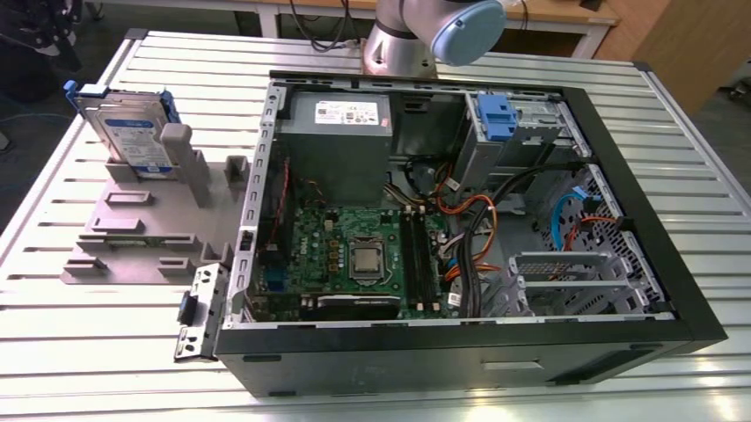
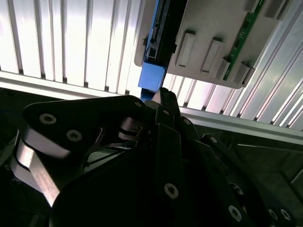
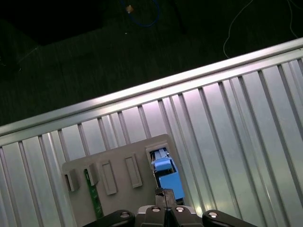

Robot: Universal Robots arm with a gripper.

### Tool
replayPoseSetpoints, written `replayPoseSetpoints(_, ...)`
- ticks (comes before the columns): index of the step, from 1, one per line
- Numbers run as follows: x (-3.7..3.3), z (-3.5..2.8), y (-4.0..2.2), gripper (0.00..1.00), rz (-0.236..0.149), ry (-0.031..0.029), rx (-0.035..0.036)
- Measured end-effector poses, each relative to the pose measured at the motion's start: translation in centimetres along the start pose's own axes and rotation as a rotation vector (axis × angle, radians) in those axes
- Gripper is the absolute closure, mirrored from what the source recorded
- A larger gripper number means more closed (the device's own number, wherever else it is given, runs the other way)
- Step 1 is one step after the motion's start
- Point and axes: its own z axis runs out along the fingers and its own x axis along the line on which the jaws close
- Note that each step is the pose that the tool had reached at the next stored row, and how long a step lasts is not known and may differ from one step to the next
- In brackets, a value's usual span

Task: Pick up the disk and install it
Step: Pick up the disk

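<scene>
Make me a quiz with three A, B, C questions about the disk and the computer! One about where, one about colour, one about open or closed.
1. Where is the disk?
A. On the floor
B. Upright in the grey holder
C. In a person's hand

2. What colour is the carrier around it?
A. Red
B. Blue
C. Yellow

3. The computer case is:
A. Open
B. Closed up
C. Wrapped in plastic

Answers:
1. B: the disk stands on edge in the holder, outside the case.
2. B: blue plastic frames the disk.
3. A: the motherboard shows inside.
</scene>
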Motion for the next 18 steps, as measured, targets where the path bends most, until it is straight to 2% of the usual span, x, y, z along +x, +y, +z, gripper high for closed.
replayPoseSetpoints(6,0.00,0.03,0.00,0.89,0.000,0.0007,0.0021)
replayPoseSetpoints(8,0.00,0.06,0.01,0.89,0.000,0.0020,0.0057)
replayPoseSetpoints(11,0.00,0.14,0.01,0.89,-0.003,0.0000,0.0130)
replayPoseSetpoints(16,0.00,0.35,0.01,0.89,-0.044,0.0004,0.0170)
replayPoseSetpoints(17,0.01,0.43,0.06,0.89,-0.047,-0.0001,0.0195)
replayPoseSetpoints(18,0.06,0.50,0.20,0.89,-0.047,-0.0016,0.0251)
